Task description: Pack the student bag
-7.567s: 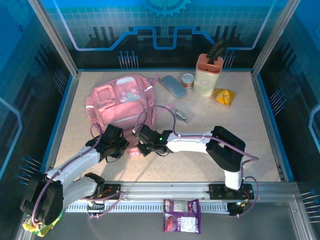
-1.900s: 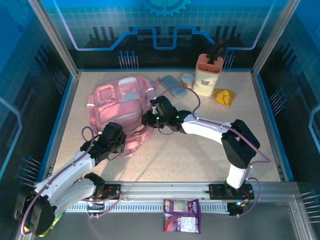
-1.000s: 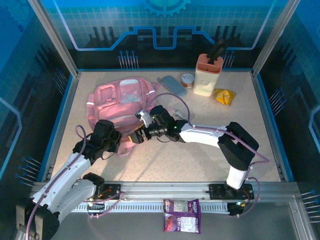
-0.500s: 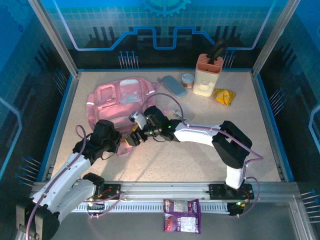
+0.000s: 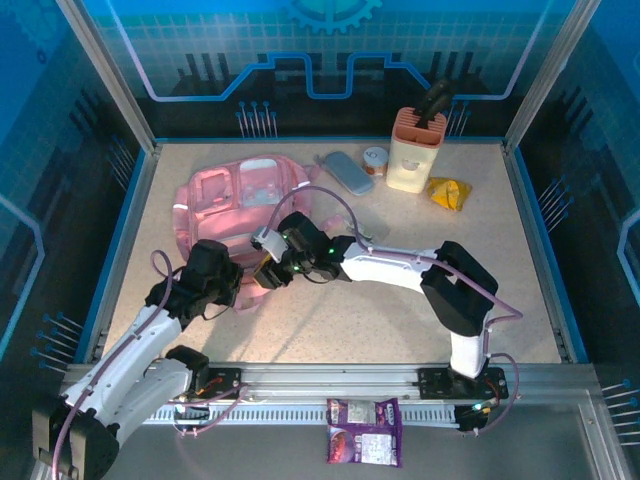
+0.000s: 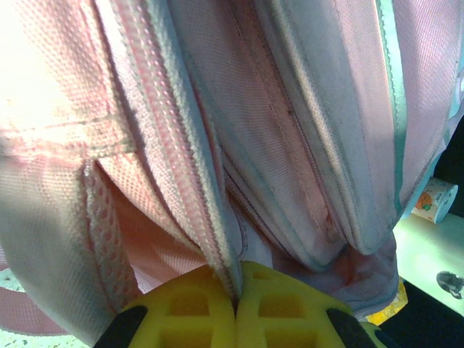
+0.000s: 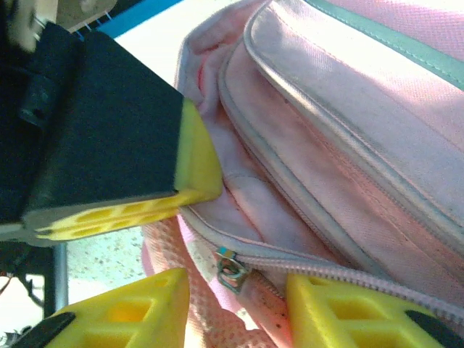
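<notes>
though still apart, right hand point(image 5: 263, 264) nearer left hand point(image 5: 240, 293)

Left fingers point(image 6: 190, 313) pinched together, right fingers point(image 7: 335, 306) parted (wrists nearly meeting)

The soft pink student bag point(image 5: 232, 200) lies front-up, left of centre, near edge gaping.
</notes>
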Motion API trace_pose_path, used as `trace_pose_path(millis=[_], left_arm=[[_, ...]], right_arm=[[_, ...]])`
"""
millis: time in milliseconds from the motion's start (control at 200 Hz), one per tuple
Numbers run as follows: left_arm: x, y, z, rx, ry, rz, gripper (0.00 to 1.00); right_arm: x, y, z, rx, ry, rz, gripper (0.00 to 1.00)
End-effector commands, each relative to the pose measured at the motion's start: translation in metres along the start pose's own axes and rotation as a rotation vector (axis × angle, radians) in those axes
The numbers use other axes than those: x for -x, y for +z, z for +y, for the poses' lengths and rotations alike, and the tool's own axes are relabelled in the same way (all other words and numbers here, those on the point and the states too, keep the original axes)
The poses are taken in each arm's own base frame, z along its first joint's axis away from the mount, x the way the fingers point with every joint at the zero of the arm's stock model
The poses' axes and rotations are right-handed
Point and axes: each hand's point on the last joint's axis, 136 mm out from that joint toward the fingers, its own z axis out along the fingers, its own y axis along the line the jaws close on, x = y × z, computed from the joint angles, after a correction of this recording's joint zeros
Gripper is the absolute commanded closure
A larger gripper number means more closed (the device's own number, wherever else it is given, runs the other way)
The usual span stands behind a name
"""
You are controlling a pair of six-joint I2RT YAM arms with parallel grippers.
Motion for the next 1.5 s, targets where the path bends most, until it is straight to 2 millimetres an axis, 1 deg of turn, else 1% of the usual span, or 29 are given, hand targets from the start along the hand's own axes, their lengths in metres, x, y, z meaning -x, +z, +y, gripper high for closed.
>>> trace_pose_path(millis=[0,45,105,205,270,435,540,590,670,815,895,950,1000,1106,1166,1236,1291,1366,1446,1496], left_arm=[[0.001,-0.014,-0.034,-0.113,0.012,-0.003,1.00],[0.001,-0.013,-0.034,-0.111,0.011,-0.003,1.00],[0.001,-0.013,-0.035,-0.112,0.013,-0.002,1.00],[0.001,-0.013,-0.034,-0.108,0.015,-0.001,1.00],[0.001,-0.013,-0.035,-0.109,0.015,-0.004,1.00],[0.005,-0.017,-0.034,-0.106,0.022,-0.022,1.00],[0.006,-0.017,-0.033,-0.103,0.023,-0.026,1.00],[0.007,-0.017,-0.033,-0.102,0.023,-0.028,1.00],[0.008,-0.017,-0.033,-0.099,0.025,-0.033,1.00],[0.010,-0.020,-0.030,-0.088,0.029,-0.041,1.00],[0.011,-0.020,-0.030,-0.091,0.030,-0.043,1.00],[0.012,-0.020,-0.028,-0.087,0.030,-0.047,1.00],[0.012,-0.020,-0.028,-0.087,0.030,-0.046,1.00],[0.010,-0.019,-0.030,-0.093,0.028,-0.035,1.00],[0.010,-0.020,-0.031,-0.097,0.030,-0.035,1.00],[0.010,-0.021,-0.033,-0.101,0.029,-0.035,1.00],[0.009,-0.020,-0.034,-0.103,0.029,-0.033,1.00],[0.009,-0.021,-0.035,-0.103,0.036,-0.033,1.00],[0.009,-0.020,-0.035,-0.102,0.035,-0.032,1.00],[0.009,-0.019,-0.035,-0.105,0.031,-0.032,1.00]], right_arm=[[-0.012,0.006,-0.007,-0.051,-0.016,0.067,0.63],[-0.012,0.006,-0.008,-0.059,-0.021,0.069,0.65],[-0.011,0.006,-0.011,-0.074,-0.021,0.076,0.73],[-0.012,0.008,-0.010,-0.073,-0.030,0.091,0.74],[-0.011,0.006,-0.010,-0.079,-0.038,0.091,0.80],[-0.010,-0.007,-0.008,-0.113,-0.023,0.090,0.95],[-0.011,-0.015,-0.003,-0.131,-0.004,0.095,1.00],[-0.012,-0.019,-0.004,-0.152,0.020,0.106,1.00],[-0.020,-0.024,-0.011,-0.206,0.059,0.148,1.00],[-0.036,-0.034,-0.017,-0.260,0.102,0.198,1.00],[-0.048,-0.034,-0.030,-0.311,0.124,0.244,1.00],[-0.053,-0.032,-0.039,-0.333,0.153,0.263,1.00],[-0.052,-0.030,-0.042,-0.320,0.179,0.268,1.00],[-0.040,-0.022,-0.031,-0.257,0.178,0.232,1.00],[-0.034,-0.016,-0.024,-0.227,0.168,0.215,0.95],[-0.027,-0.011,-0.023,-0.222,0.155,0.203,0.92],[-0.029,-0.006,-0.024,-0.220,0.158,0.210,0.87],[-0.030,-0.001,-0.023,-0.211,0.160,0.219,0.84],[-0.033,0.006,-0.024,-0.208,0.154,0.221,0.77],[-0.034,0.010,-0.025,-0.209,0.147,0.226,0.78]])
